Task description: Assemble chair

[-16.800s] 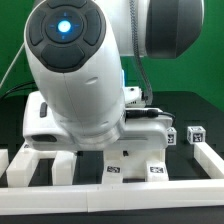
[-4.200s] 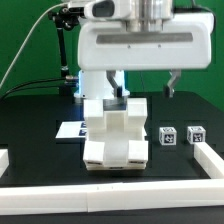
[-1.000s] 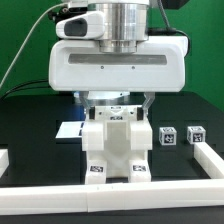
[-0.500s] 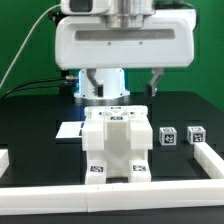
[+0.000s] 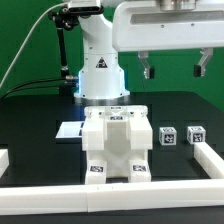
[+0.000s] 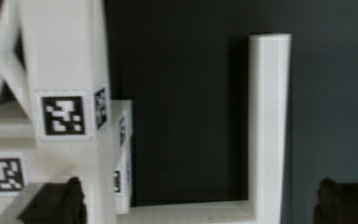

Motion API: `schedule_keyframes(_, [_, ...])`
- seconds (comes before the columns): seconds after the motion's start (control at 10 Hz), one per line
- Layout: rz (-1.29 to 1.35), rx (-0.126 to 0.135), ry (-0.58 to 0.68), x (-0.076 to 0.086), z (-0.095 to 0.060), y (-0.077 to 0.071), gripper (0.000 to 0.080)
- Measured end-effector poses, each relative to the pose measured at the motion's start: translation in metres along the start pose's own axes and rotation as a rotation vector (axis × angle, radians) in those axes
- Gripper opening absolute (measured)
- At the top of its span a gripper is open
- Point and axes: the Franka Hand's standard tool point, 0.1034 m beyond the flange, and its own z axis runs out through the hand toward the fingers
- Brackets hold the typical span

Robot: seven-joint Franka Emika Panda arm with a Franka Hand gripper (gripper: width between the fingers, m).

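White matte plastic fills the middle of the exterior view. The chair point(image 5: 115, 148) stands as a blocky, stepped body on the black table point(image 5: 40, 150), just behind the front stretch of the low rail point(image 5: 110, 190). To the exterior view's right of it, apart from it but near each other, two small cubes point(image 5: 168, 136) sit loose on the table. The marker board point(image 5: 68, 130) lies flat on the chair's other side, partly behind it. The gripper point(image 5: 173, 68) hangs high over the cubes' side of the table, well clear of everything. Its fingers are spread wide with nothing between them.

By the look of it, the main body is joined and the step in hand is fetching the next loose part, most likely a cube. That calls for coming down squarely over one cube with the jaws straddling it, without nudging its neighbour or the rail close by. The arm above the gripper is cut off by the frame. The chair's rear is hidden, so whether every joint is seated cannot be told.

The wrist view looks down past two dark, blurred fingertips point(image 6: 60, 200), wide apart and empty. Between them lie bare table and a thin white L-shaped strip that reads as a corner of the rail. Beside that, white chair panels carry square tags point(image 6: 60, 113), soft in focus. The cubes do not show here.
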Motion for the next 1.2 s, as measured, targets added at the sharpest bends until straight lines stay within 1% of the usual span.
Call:
schedule_keyframes(0.1, [0.011, -0.002, -0.002, 0.001, 0.001, 0.004, 0.0649])
schedule_keyframes(0.4, [0.017, -0.002, -0.001, -0.001, 0.002, 0.001, 0.0649])
schedule_keyframes(0.5, [0.061, -0.001, 0.012, -0.016, 0.010, -0.015, 0.0649])
schedule_keyframes(0.6, [0.035, 0.003, 0.016, -0.038, 0.020, -0.031, 0.0649])
schedule_keyframes(0.7, [0.050, 0.000, 0.021, -0.053, 0.030, -0.041, 0.0649])
schedule_keyframes(0.8, [0.081, -0.009, 0.023, -0.071, 0.042, -0.054, 0.0649])
schedule_keyframes(0.9, [0.094, -0.012, 0.015, -0.080, 0.045, -0.066, 0.0649])
schedule_keyframes(1.0, [0.075, -0.009, 0.018, -0.077, 0.044, -0.065, 0.0649])
schedule_keyframes(1.2, [0.077, -0.010, 0.016, -0.078, 0.044, -0.064, 0.0649])
